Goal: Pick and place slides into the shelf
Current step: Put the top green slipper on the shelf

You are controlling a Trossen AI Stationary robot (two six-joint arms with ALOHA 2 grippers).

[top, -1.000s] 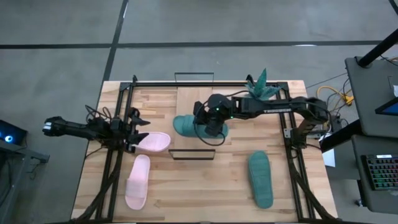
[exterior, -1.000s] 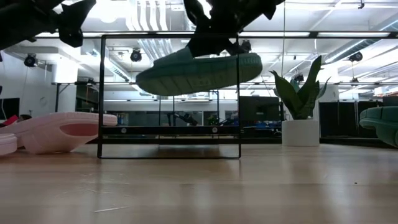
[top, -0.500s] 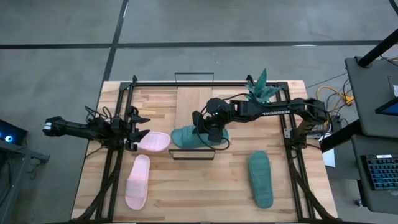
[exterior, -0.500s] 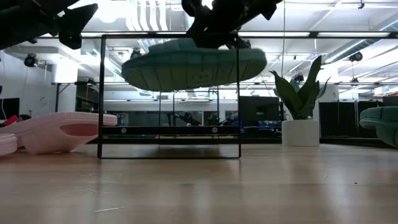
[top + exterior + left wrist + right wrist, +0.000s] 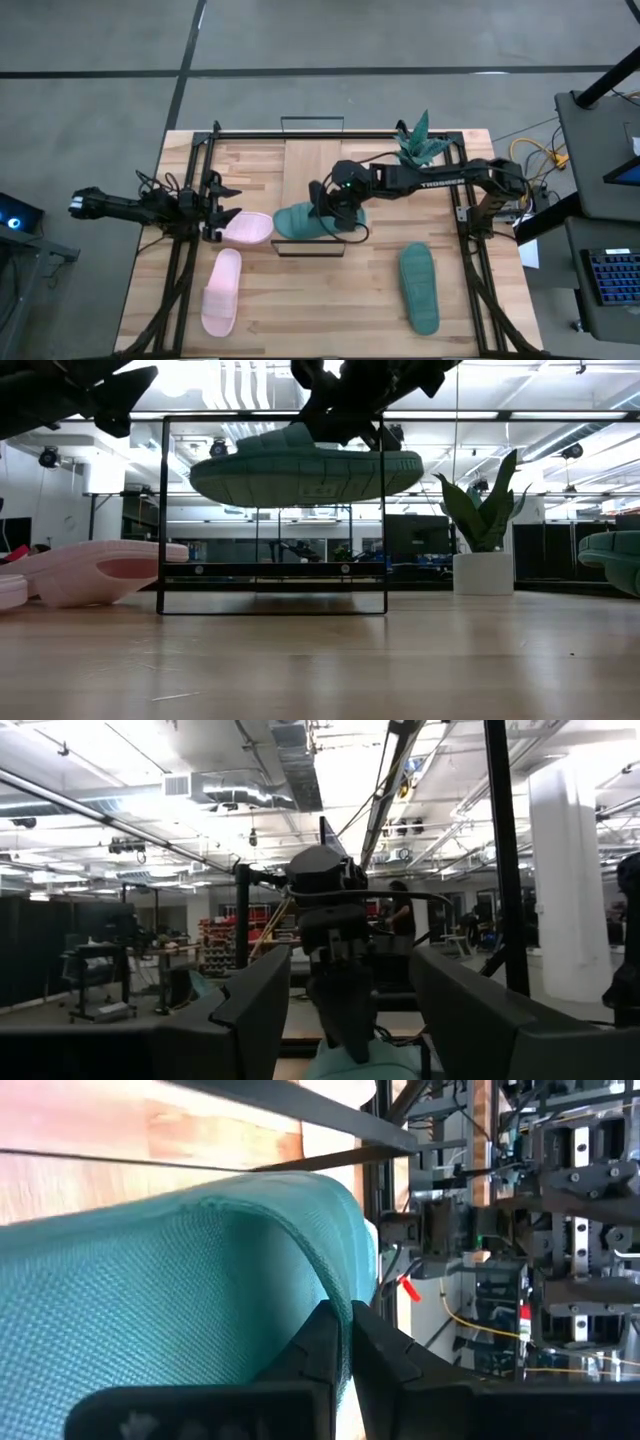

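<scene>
Held teal slide (image 5: 300, 220) hangs over shelf (image 5: 300, 160); pink slide (image 5: 247, 228) perhaps touching.

You are looking at two dark, nearly black arms. The right arm (image 5: 440, 178) carries pale lettering along its forearm link and a small green light near its wrist. The left arm (image 5: 130, 207) ends in a parted gripper with thin black cables looping beside it.
</scene>
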